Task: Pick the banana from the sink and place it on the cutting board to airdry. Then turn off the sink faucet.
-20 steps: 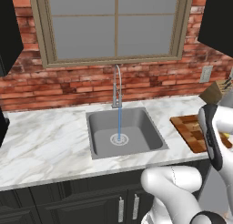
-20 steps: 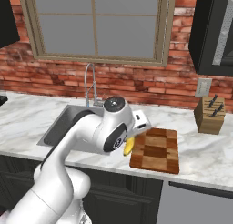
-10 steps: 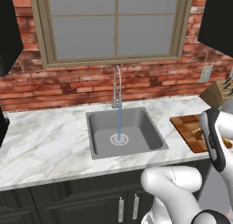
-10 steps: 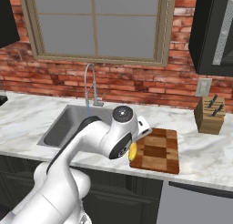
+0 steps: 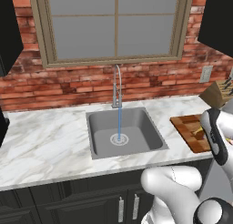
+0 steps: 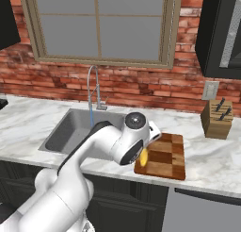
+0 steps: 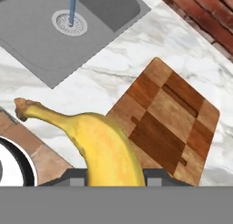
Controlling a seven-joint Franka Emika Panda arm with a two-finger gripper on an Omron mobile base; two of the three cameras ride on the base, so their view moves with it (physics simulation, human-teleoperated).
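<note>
The banana sits in the gripper, whose fingers close on its thick lower part; the stem end curves up and away to the left in the hand view. It hangs above the counter, over the near left edge of the cutting board, not touching it. In the right base view the banana shows as a yellow sliver below the wrist, at the board's front left corner near the counter's front edge. The board's whole checkered top is bare. The sink lies well apart to the left, a strip of bare marble between its right rim and the board. Water falls from the sink faucet straight to the drain. A knife block stands toward the back wall, beyond the board's far right corner.
</note>
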